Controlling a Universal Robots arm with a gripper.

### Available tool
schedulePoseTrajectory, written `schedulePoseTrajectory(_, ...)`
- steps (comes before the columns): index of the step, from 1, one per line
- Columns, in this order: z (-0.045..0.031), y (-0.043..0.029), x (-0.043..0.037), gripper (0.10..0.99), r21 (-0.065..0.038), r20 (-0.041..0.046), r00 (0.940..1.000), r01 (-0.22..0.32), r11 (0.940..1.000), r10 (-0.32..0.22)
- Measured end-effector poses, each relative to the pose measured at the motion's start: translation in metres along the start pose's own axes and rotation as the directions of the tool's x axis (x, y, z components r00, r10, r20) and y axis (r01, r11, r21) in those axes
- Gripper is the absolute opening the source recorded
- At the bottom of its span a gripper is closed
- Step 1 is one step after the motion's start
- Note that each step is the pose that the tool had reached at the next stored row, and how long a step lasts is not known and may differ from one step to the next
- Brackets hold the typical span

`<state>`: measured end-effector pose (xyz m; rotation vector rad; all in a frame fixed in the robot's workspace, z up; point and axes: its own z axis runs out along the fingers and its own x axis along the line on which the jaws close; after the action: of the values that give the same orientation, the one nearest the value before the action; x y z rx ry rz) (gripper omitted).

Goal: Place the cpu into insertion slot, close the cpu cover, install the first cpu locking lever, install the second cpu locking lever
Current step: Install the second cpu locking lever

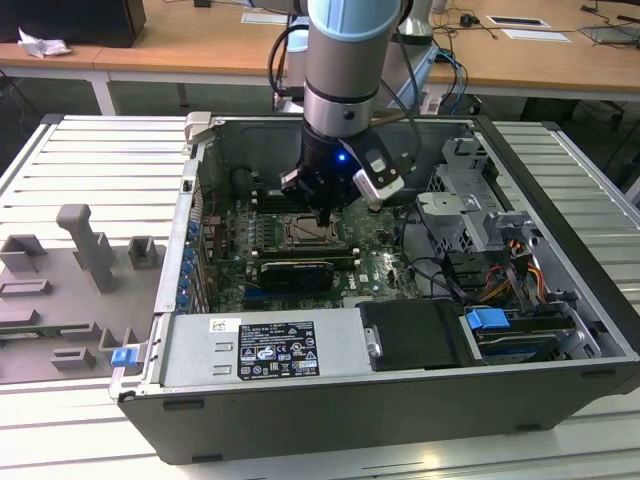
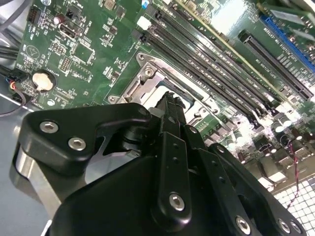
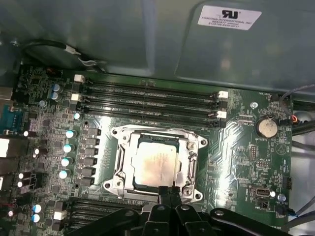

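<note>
Fingers of the gripper (image 3: 169, 192) press together empty over the insertion slot's (image 3: 118, 184) edge; the cpu (image 3: 156, 162) sits seated inside.

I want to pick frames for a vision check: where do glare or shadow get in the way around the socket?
In the first wrist view, light glares off the cpu top, washing its centre pale. In the second wrist view, a bright patch blows out the board near the memory slots, and the dark hand covers much of the insertion slot. In the exterior view, the arm shades the socket area.
</note>
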<state>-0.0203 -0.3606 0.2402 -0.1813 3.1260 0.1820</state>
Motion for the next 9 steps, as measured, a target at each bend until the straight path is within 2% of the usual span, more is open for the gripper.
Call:
schedulePoseTrajectory(7, -0.0009, -0.0079, 0.0009, 0.106, -0.002, 0.0000, 1.0000, 0.002, 1.0000, -0.002)
schedulePoseTrajectory(9, -0.0011, -0.0089, 0.0010, 0.106, -0.013, 0.0013, 1.0000, 0.002, 0.9999, -0.002)
